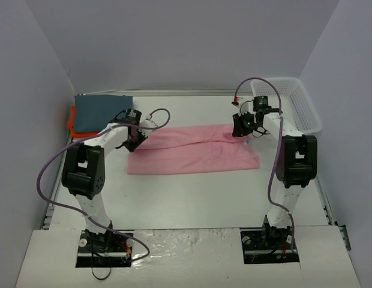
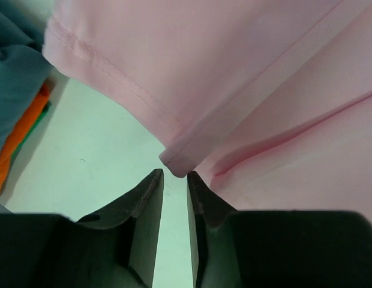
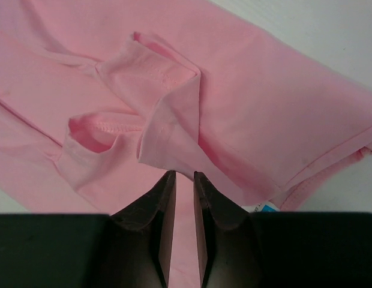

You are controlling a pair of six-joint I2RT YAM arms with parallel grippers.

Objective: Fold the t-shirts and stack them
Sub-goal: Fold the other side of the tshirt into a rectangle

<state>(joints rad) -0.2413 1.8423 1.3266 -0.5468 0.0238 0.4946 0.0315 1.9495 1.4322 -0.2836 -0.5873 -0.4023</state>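
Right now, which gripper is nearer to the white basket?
Right. The right gripper hovers just left of the white basket; the left gripper is at the pink shirt's opposite end.

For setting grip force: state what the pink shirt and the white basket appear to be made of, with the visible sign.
Pink shirt: soft thin cloth, likely a cotton-type knit, matte; it lies limp in folds and creases, with stitched hems. White basket: apparently rigid moulded plastic, finish hard to judge; its open mesh walls stand upright unsupported.
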